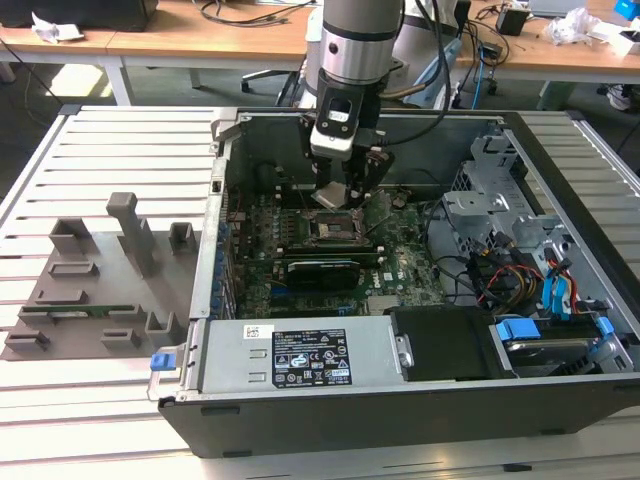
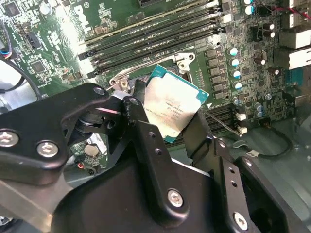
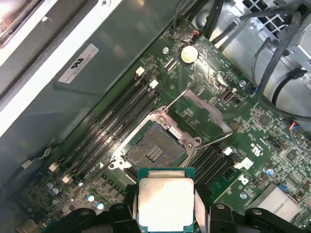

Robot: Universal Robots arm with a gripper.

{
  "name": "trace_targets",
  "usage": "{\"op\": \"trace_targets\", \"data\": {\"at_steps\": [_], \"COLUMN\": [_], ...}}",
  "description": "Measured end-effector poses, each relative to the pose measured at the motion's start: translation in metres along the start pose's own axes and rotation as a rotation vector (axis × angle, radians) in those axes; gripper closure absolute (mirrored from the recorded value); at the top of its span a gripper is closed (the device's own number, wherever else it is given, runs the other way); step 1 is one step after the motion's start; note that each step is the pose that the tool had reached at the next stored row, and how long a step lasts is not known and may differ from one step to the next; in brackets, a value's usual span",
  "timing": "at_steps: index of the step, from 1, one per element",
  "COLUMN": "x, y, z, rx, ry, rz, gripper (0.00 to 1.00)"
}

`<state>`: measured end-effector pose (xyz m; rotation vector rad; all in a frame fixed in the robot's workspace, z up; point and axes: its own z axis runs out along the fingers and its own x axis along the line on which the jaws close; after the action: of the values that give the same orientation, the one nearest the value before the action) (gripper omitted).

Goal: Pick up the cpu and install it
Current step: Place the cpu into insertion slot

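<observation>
Gripper (image 1: 336, 192) is positioned inside the open computer case (image 1: 400, 415), above the motherboard (image 1: 405, 265). Fingers (image 2: 141, 126) are closed on opposite edges of the cpu (image 2: 172, 108), which is held clear of the board with its metal plate showing in both wrist views. Socket (image 3: 154, 151) has its load frame swung open and its contact field exposed. In the exterior view it sits close by at 6 o'clock from the cpu. A grey fixture (image 1: 100, 290) lies on the table (image 1: 120, 140) at 9 o'clock from the case.
</observation>
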<state>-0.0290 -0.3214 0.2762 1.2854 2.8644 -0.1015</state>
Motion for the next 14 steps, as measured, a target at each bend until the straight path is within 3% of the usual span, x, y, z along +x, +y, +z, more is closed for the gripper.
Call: {"op": "trace_targets", "data": {"at_steps": [14], "x": [0.0], "y": [0.0], "z": [0.0003], "rx": [0.0029], "ry": [0.0065], "rz": [0.111], "gripper": [0.45]}}
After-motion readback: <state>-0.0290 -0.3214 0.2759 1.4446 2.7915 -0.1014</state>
